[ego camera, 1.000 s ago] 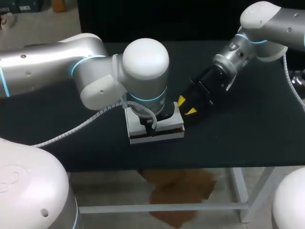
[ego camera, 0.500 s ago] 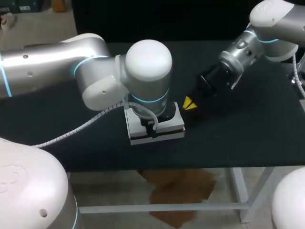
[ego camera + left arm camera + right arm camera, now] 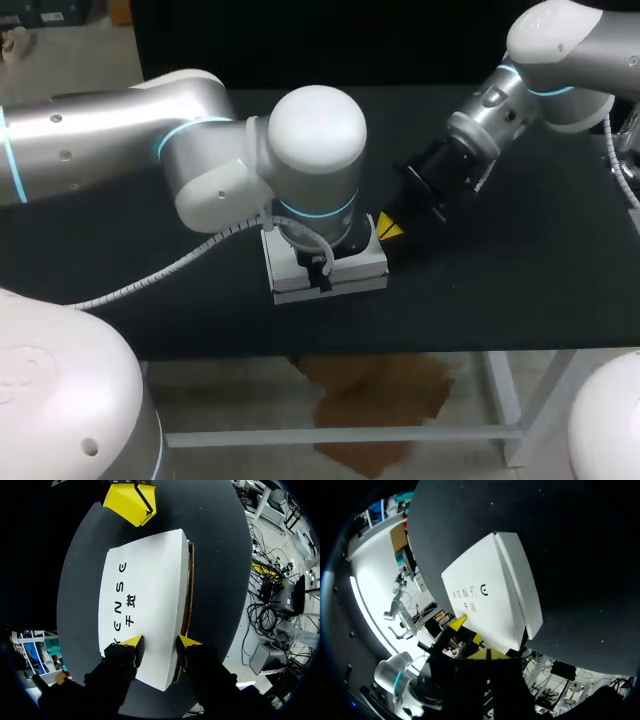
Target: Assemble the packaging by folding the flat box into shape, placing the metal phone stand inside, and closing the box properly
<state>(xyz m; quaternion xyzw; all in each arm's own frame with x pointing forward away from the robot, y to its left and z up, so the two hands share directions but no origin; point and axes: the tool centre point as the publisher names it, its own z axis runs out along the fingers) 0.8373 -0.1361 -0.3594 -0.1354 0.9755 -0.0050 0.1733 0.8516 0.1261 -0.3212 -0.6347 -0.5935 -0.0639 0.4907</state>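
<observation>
box (image 3: 150, 590) is laid flat on the black table (image 3: 520, 280), front-middle, under the left wrist, with lid down. A brown edge (image 3: 189, 590) is exposed along one side. left gripper (image 3: 161, 646) is set on the box top at its near end, fingers parted, nothing clamped. right gripper (image 3: 388, 228) is held just beside the far end, tips pressed together, nothing gripped.
</observation>
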